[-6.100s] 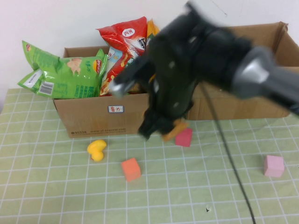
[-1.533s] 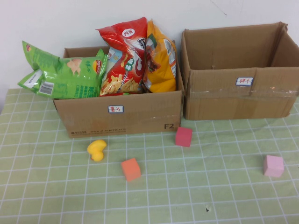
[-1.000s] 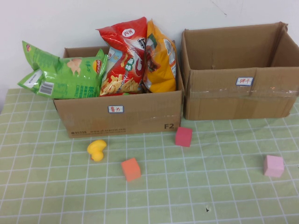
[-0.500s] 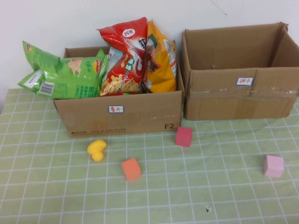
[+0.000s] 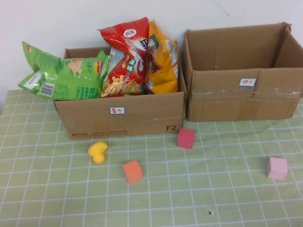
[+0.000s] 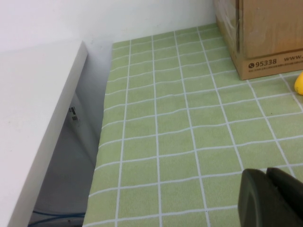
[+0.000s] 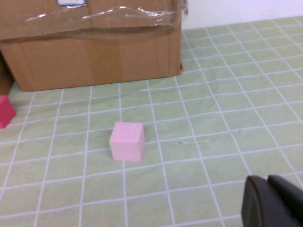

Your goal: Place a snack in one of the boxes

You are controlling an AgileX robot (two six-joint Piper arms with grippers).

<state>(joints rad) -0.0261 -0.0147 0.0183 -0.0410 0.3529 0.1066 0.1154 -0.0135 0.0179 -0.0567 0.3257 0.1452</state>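
Boxes: two cardboard boxes stand side by side at the back of the green-checked tabletop (image 5: 47, 198).
Left box (image 5: 123, 116): holds three snack bags standing up out of it — a green bag (image 5: 64, 78) leaning over its left edge, a red bag (image 5: 124, 56) in the middle, an orange-yellow bag (image 5: 162, 59) touching the red one on its right.
Right box (image 5: 239, 97): open-topped, with a small label on its front wall; no contents show above its rim.
Loose things on the tabletop: four in all — one yellow toy (image 5: 98, 152), one orange block (image 5: 132, 171), one red block (image 5: 186, 138) just in front of the left box's right corner, and one pink block (image 5: 277, 168) well apart toward the right edge.
Left pincer (image 6: 272, 198): held well above the tabletop at its left side, away from the boxes; its dark fingers sit pressed together, pinching nothing.
Right pincer (image 7: 273, 202): held well above the tabletop, well back from the pink block (image 7: 127, 141), in front of the right box (image 7: 94, 52); fingers pressed together, pinching nothing.
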